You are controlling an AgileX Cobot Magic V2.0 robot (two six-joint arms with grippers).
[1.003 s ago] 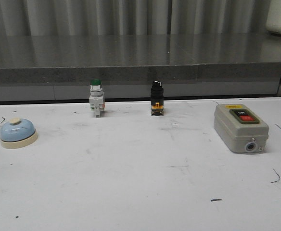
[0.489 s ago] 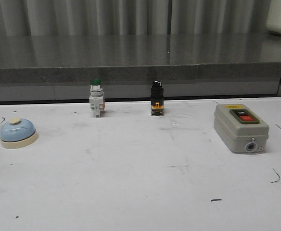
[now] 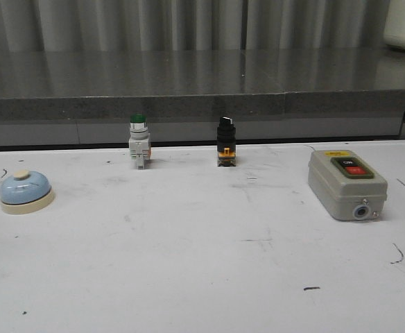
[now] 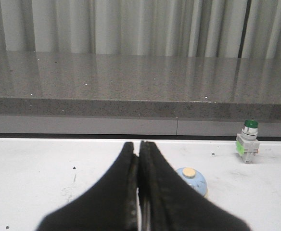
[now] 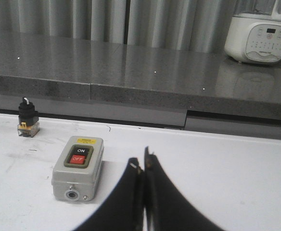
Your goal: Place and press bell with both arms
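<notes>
The bell, with a pale blue dome, a cream base and a cream knob, sits on the white table at the far left of the front view. It also shows in the left wrist view, just beyond and beside my left gripper, partly hidden by one finger. The left gripper is shut and empty. My right gripper is shut and empty, above the table beside the grey box switch. Neither gripper shows in the front view.
A green-capped pushbutton and a black selector switch stand near the table's back edge. The grey box switch lies at the right. A dark stone ledge runs behind the table. A white appliance stands on it.
</notes>
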